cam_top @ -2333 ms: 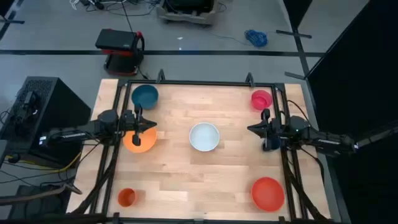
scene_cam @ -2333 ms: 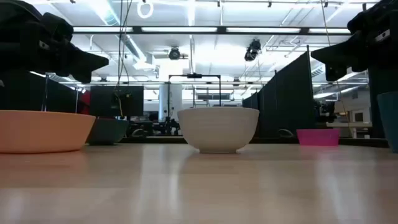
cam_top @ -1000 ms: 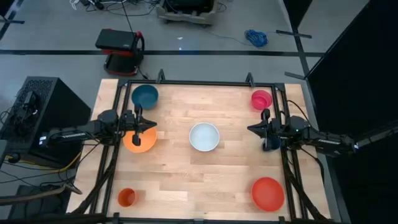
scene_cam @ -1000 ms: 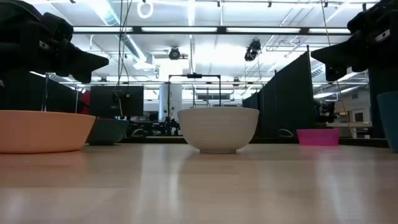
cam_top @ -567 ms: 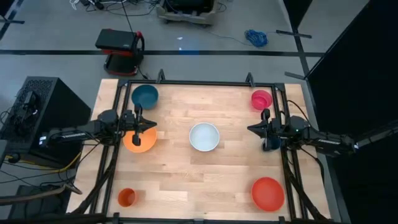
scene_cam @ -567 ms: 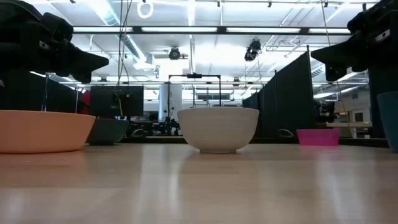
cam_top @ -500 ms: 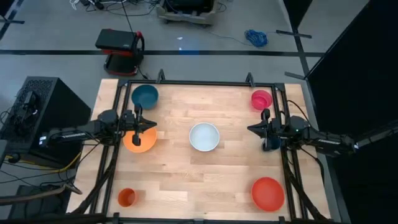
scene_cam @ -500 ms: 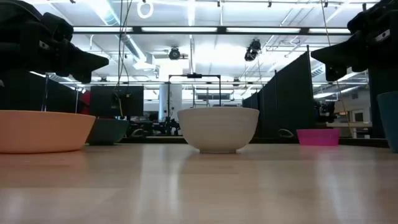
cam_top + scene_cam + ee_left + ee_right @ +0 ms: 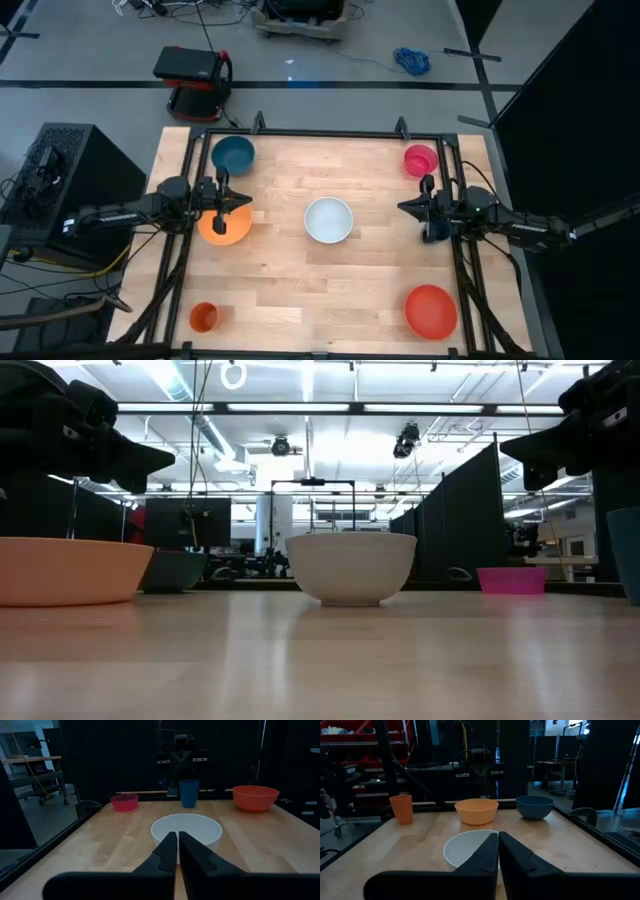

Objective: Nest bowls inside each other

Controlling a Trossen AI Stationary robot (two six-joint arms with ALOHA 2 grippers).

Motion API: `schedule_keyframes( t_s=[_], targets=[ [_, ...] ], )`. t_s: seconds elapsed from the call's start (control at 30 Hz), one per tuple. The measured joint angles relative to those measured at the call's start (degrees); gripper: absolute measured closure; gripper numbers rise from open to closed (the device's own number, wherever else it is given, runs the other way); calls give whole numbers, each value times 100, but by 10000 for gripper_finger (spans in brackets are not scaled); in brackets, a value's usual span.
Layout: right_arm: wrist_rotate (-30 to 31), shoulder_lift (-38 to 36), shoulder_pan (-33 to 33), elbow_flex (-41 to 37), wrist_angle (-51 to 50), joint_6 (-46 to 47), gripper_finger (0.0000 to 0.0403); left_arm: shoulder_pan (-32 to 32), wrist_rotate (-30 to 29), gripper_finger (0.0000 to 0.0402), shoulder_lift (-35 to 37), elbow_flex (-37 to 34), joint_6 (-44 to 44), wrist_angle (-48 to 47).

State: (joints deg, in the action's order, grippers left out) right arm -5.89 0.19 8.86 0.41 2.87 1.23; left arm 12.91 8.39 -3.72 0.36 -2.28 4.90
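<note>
Five bowls stand apart on their bases on the wooden table [image 9: 330, 290]: teal [image 9: 233, 155] at the far left, orange [image 9: 222, 229] nearer on the left, pale white-blue [image 9: 328, 220] in the middle, pink [image 9: 420, 159] at the far right, red [image 9: 431, 310] at the near right. My left gripper [image 9: 246, 203] hovers shut above the orange bowl's far rim and points level toward the white bowl [image 9: 186, 827]. My right gripper [image 9: 402, 208] hovers shut at the right side, facing the white bowl [image 9: 465, 847]. Neither touches anything.
A small orange cup [image 9: 204, 317] stands at the near left. A dark-blue cup [image 9: 189, 793] stands below my right arm. Black frame rails [image 9: 330, 133] run along the table's far, left and right edges. Bare wood lies around the middle bowl.
</note>
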Motion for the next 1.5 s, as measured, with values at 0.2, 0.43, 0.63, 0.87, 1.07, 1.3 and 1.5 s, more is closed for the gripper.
schedule_keyframes(
  t_s=[0.2,0.43,0.63,0.87,1.07,1.3,1.5],
  targets=[
    [0,0,0,1,0,0,403,0,-1,395,1,0,0,3],
    [0,2,0,1,2,0,403,0,1,396,1,0,0,114],
    [0,0,0,1,0,0,403,0,1,398,1,0,0,236],
    [15,0,0,-1,18,0,403,0,-117,397,-1,67,140,469],
    [46,1,0,0,50,1,403,1,-328,399,-2,194,397,530],
    [83,2,0,1,85,1,403,2,-640,402,-7,386,654,569],
    [90,2,0,-1,85,107,403,2,-1675,402,-356,1464,428,-987]
  ],
)
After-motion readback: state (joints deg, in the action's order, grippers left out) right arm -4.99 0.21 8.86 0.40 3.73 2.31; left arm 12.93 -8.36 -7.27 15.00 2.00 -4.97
